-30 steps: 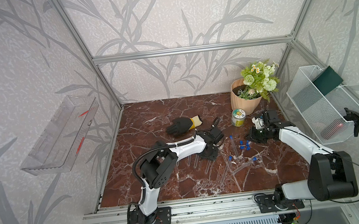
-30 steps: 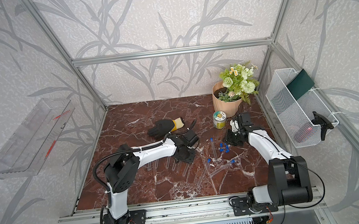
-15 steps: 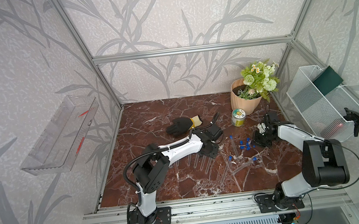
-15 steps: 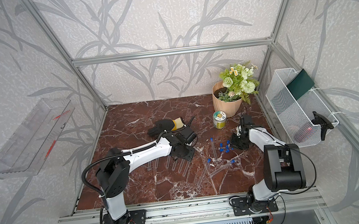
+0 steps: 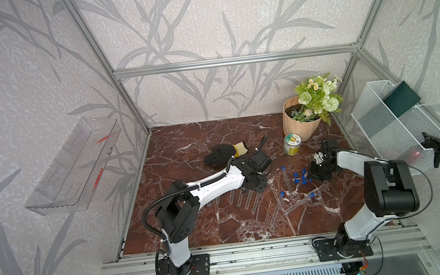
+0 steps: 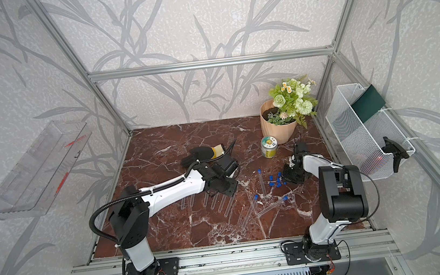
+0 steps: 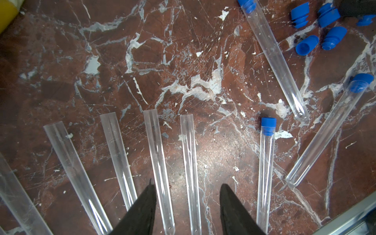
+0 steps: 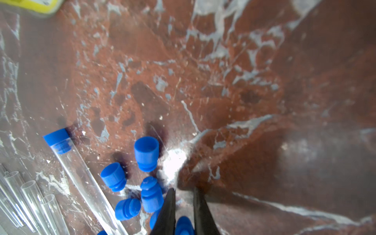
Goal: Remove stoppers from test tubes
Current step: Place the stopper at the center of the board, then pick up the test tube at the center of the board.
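Left wrist view: left gripper [image 7: 187, 183] low over the table [image 7: 203, 61], jaws spread, nothing pinched. Two uncapped tubes [image 7: 158, 158] run through the gap between its fingers [image 7: 142, 211]. Three more uncapped ones lie fanned alongside, all flat, mouths pointing away from the fingers. Three tubes are still capped: one just beside the fan, one tilted next to it, one further off by the loose stoppers [image 7: 307, 44].

Right wrist view: right gripper [image 8: 184, 190] jaws almost together, only a narrow slit. Loose stoppers are clustered just beside its fingers. One blue stopper shows in the slit; can't tell if it's pinched or lying underneath. One capped tube lies next to the pile.

Both top views: uncapped fan sits under the left gripper, stopper pile by the right one, capped tubes between. Glove [image 5: 222, 155], jar [image 5: 292, 144] and flowerpot [image 5: 299, 126] are further back, apart from the tubes.
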Robot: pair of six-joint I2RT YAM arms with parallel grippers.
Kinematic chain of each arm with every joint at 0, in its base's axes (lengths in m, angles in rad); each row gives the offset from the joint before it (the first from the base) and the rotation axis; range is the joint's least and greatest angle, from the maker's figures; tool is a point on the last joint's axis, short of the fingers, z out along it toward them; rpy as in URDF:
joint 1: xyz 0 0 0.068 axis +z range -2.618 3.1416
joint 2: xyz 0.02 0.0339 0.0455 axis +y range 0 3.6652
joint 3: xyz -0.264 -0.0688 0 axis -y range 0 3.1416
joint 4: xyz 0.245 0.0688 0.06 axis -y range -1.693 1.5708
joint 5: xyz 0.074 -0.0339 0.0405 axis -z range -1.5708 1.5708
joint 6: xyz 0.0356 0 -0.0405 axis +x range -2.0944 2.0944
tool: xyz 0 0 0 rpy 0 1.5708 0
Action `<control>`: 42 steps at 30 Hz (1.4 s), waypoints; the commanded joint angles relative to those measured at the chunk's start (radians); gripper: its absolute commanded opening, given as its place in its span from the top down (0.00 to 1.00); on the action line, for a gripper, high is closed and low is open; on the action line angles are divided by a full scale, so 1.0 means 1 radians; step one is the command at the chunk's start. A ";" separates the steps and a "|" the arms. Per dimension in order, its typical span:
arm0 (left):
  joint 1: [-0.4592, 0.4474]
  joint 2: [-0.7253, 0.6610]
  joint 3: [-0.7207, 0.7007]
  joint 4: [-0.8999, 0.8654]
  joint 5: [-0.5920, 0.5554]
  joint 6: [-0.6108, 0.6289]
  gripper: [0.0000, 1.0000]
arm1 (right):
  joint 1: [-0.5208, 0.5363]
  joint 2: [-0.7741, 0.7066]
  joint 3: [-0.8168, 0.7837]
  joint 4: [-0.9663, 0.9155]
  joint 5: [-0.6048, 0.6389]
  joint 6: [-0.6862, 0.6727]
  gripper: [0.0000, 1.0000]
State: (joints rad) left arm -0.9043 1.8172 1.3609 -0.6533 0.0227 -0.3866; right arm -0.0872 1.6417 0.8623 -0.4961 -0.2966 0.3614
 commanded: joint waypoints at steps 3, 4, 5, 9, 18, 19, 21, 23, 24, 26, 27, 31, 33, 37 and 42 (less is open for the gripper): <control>-0.010 -0.046 -0.021 0.002 -0.026 -0.008 0.48 | -0.004 0.029 -0.022 -0.002 0.049 -0.014 0.87; -0.011 -0.050 -0.025 0.004 -0.028 -0.009 0.48 | -0.004 0.026 -0.022 -0.005 0.053 -0.014 0.84; -0.011 -0.054 -0.029 0.004 -0.027 -0.011 0.48 | -0.004 0.022 -0.022 -0.008 0.055 -0.014 0.82; -0.015 -0.089 -0.067 0.019 -0.027 -0.016 0.48 | -0.004 0.008 -0.023 -0.022 0.062 -0.012 0.73; -0.049 -0.153 -0.131 0.023 -0.011 -0.017 0.48 | 0.008 -0.131 0.018 -0.129 0.082 -0.003 0.63; -0.054 -0.156 -0.133 0.016 -0.008 -0.023 0.48 | 0.017 -0.162 0.030 -0.154 0.088 -0.002 0.61; -0.067 -0.157 -0.135 -0.002 -0.004 -0.046 0.47 | 0.035 -0.219 0.046 -0.189 0.081 0.009 0.59; -0.081 -0.149 -0.133 -0.018 0.002 -0.081 0.48 | 0.052 -0.269 0.050 -0.206 0.048 0.016 0.56; -0.092 -0.144 -0.128 -0.024 0.001 -0.096 0.48 | 0.063 -0.296 0.049 -0.215 0.034 0.016 0.53; -0.124 -0.135 -0.110 -0.028 -0.023 -0.114 0.48 | 0.086 -0.346 0.035 -0.214 0.012 0.008 0.48; -0.140 -0.123 -0.092 -0.035 -0.041 -0.121 0.48 | 0.091 -0.367 0.022 -0.207 -0.009 0.002 0.45; -0.183 -0.036 0.021 -0.092 -0.076 -0.181 0.47 | 0.096 -0.407 -0.011 -0.244 -0.110 -0.038 0.34; -0.207 0.000 0.053 -0.074 -0.072 -0.221 0.48 | 0.103 -0.447 -0.037 -0.261 -0.148 -0.057 0.29; -0.230 0.088 0.108 -0.086 -0.063 -0.277 0.48 | 0.129 -0.525 -0.093 -0.242 -0.170 -0.028 0.17; -0.240 0.171 0.166 -0.090 -0.052 -0.300 0.48 | 0.146 -0.520 -0.100 -0.261 -0.208 -0.014 0.10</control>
State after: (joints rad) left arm -1.1416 1.9556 1.4845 -0.7074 -0.0101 -0.6395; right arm 0.0547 1.1332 0.7757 -0.7353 -0.4660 0.3420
